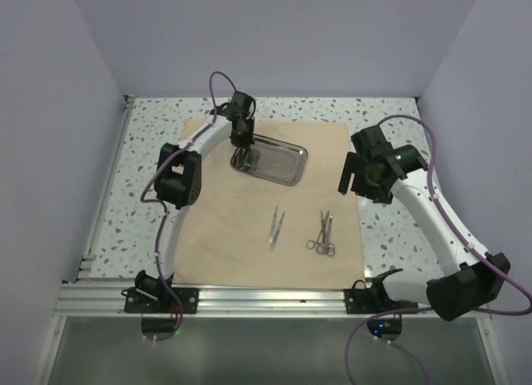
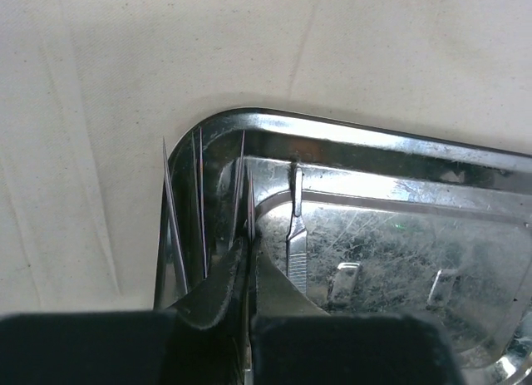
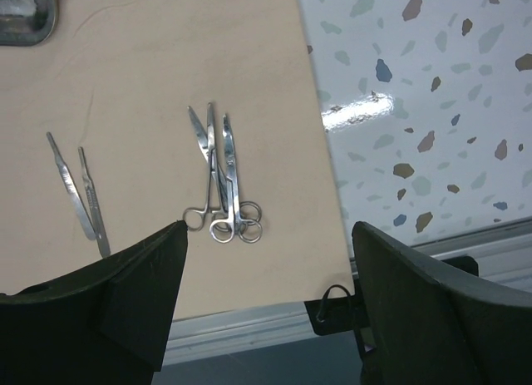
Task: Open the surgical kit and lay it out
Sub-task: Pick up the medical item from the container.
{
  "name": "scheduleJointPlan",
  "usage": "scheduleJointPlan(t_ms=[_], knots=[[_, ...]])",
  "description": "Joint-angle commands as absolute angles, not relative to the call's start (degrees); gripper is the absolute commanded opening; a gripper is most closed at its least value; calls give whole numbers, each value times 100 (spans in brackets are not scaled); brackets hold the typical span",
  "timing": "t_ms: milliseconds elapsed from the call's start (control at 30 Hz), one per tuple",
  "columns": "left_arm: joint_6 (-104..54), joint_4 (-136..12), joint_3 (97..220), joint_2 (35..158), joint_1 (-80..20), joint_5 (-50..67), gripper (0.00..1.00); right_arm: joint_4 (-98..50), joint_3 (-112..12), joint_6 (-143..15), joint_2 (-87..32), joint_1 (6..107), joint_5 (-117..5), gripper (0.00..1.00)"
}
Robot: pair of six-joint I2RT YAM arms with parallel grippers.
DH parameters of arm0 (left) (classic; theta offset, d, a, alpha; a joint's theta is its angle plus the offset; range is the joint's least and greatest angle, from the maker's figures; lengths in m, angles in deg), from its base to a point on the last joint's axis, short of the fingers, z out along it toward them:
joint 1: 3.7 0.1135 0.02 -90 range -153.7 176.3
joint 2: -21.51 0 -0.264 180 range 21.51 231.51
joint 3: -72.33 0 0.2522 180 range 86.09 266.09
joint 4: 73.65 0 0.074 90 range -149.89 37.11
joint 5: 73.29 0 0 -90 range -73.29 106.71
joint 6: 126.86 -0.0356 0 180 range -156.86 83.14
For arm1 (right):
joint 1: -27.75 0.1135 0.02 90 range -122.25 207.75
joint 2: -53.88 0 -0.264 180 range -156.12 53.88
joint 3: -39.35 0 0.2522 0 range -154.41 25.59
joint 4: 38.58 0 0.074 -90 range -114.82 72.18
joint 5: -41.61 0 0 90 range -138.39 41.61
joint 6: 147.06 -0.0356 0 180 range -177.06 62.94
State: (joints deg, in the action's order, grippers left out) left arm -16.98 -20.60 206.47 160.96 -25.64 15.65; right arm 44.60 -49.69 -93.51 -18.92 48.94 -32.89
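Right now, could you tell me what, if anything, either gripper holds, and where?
Left gripper pinches a thin silver instrument behind its pointed tip; right gripper holds nothing.

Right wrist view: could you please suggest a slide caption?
Open right pincer hovering over ring-handled instruments and scalpel handles laid on the tan cloth.

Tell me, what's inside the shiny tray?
Inside the tray lie one flat-handled instrument and several thin pointed ones. The left gripper reaches in too, pinching a thin pointed instrument. The gripper covers the tray's near corner, so anything beneath it is hidden.
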Motion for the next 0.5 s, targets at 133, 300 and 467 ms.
scheduleJointPlan(t_ms=[133,300,467], knots=[[-1796,-1832,20782,15037,-2603,1117,0,4215,-4991,-9301,-1758,4867,-3433,84],[-1726,-1963,19458,13789,-2620,1161,0,4092,-4850,-9231,-1661,4867,-3530,84],[-1481,-2323,17002,12210,-2717,1460,0,4004,-4674,-9161,-1573,4867,-3732,84]])
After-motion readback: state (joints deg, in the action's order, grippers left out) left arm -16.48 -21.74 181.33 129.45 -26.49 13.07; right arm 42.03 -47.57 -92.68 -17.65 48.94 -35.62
